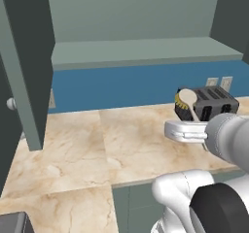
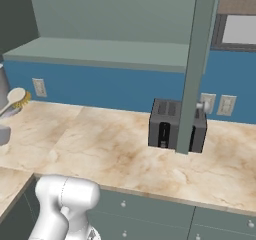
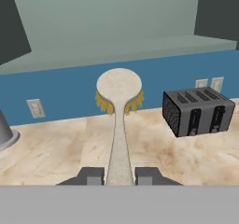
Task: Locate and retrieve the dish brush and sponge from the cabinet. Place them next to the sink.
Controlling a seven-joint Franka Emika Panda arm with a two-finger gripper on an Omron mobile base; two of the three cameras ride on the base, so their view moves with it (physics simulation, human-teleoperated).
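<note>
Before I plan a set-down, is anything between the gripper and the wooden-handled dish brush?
Nothing: the gripper is shut on the wooden-handled dish brush, held above the marble counter. The black toaster sits beyond it, to one side.

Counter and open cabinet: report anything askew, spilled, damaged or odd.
Nothing spilled or damaged. The toaster sits upright on the counter. The cabinet doors hang open and its shelf shows no sponge. The gripper is shut on the dish brush, held above the counter, head forward.
</note>
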